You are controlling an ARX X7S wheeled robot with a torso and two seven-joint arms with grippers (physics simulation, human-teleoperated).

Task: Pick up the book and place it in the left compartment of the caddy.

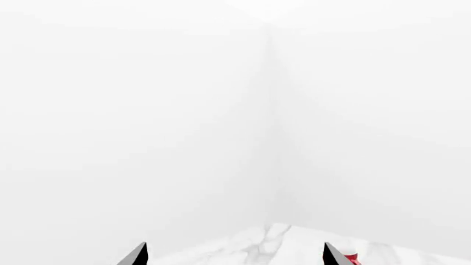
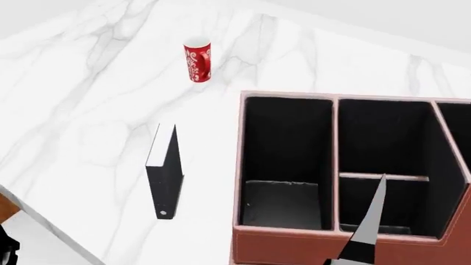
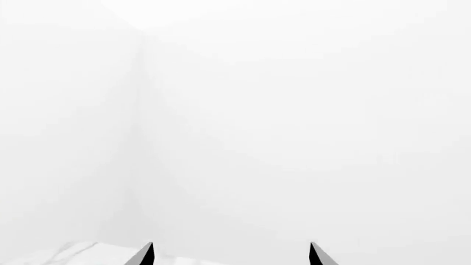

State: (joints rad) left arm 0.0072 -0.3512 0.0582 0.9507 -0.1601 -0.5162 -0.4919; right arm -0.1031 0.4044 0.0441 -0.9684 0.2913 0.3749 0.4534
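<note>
1. Book (image 2: 164,175) stands upright on the marble table (image 2: 88,99), just left of the caddy (image 2: 294,243) and apart from it, nearer than the red mug (image 2: 197,61). Nothing is touching it.
2. Its long axis runs near-to-far along the table. The spine end with the small round white mark faces us at the near side; the white page edges show along the top.
3. We judge the upright stance leaves both flat covers exposed for a side pinch, and its axis roughly parallels the caddy's left wall, so little turning should be needed before lowering it in.
4. Left compartment (image 2: 283,204) is the big undivided black section with the greyish floor, open on top, with nothing visible inside. The next section to the right has a crossbar.
5. Left gripper (image 1: 235,255): only two dark fingertips show in the left wrist view, spread well apart, aimed at blank wall with a corner of marble and a sliver of the mug. It grips nothing.
6. Right gripper (image 3: 231,254): tips likewise apart and gripping nothing, facing blank wall. In the head view a grey-and-black finger rises over the caddy's near wall; we take it for the right arm's.
7. Task not yet begun, in our judgement: the book is ungrasped, both arms raised away from it.
</note>
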